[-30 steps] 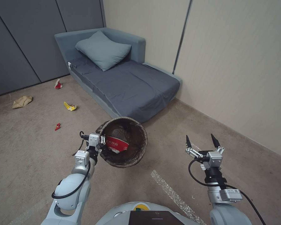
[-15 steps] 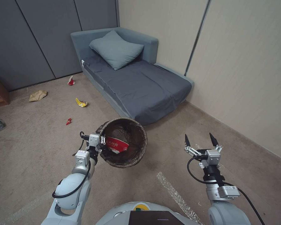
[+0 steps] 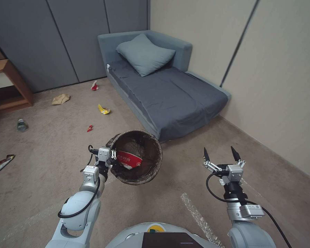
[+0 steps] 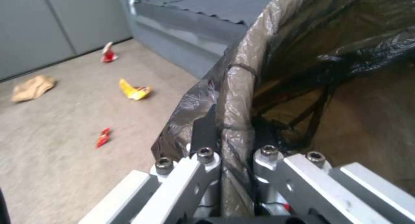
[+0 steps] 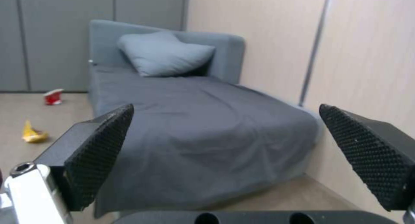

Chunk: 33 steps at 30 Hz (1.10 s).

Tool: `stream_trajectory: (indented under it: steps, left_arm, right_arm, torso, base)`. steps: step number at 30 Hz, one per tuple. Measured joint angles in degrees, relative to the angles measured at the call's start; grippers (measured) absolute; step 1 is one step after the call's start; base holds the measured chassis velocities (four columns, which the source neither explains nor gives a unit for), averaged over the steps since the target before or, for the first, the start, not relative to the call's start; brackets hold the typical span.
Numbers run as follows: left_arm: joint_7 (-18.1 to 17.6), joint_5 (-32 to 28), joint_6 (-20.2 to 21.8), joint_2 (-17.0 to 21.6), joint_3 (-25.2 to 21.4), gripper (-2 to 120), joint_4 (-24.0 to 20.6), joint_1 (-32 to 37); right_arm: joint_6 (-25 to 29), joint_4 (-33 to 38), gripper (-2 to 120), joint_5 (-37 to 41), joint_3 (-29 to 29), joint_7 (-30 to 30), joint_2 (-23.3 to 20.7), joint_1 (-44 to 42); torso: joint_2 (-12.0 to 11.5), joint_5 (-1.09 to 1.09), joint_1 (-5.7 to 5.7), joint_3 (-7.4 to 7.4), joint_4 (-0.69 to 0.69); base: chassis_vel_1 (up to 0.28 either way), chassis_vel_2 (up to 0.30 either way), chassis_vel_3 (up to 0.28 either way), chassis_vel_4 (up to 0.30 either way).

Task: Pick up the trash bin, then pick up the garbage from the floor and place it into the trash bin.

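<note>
Between the earlier head pictures and this one the whole room slid rightward across the frame, so the camera had swung left with the robot; a wooden shelf [image 3: 10, 82], a small bottle [image 3: 21, 124] and a gold wrapper [image 3: 0, 164] came into sight on the left, while both arms kept their places relative to the body.

The left gripper [image 3: 111, 156] was clamped on the near-left rim of the trash bin [image 3: 151, 164], one finger inside and one outside the bag liner, as the left wrist view confirmed, and carried the bin off the floor in front of the robot. So the first step looked done. A crumpled red-and-white cup [image 3: 128, 160] already lay inside the bin.

The right gripper [image 3: 221, 154] hung empty to the right of the bin, fingers spread wide.

Plenty was left on the floor to the far left: a tan paper bag [image 3: 60, 99], a red-and-white cup [image 3: 94, 85] near the sofa [image 3: 168, 93], a yellow wrapper [image 3: 104, 110] and a small red scrap [image 3: 89, 128], besides the bottle and gold wrapper. All lay well apart from both grippers. By that count the task seemed early in its second part, with one piece binned and six in sight to collect.
</note>
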Motion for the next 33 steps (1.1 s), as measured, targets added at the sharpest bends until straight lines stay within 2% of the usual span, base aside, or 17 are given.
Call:
stream_trajectory:
  steps: [33]
  left_arm:
    - [0.12,-0.31,-0.82,0.05,-0.31,3,-0.12,0.61]
  right_arm:
    - [-0.11,0.34,100,-0.50,-0.88,1.18,-0.07,-0.33]
  torso:
    - [0.00,0.00,0.00,0.00,0.00]
  base:
    - [0.071,0.076,0.076,0.068]
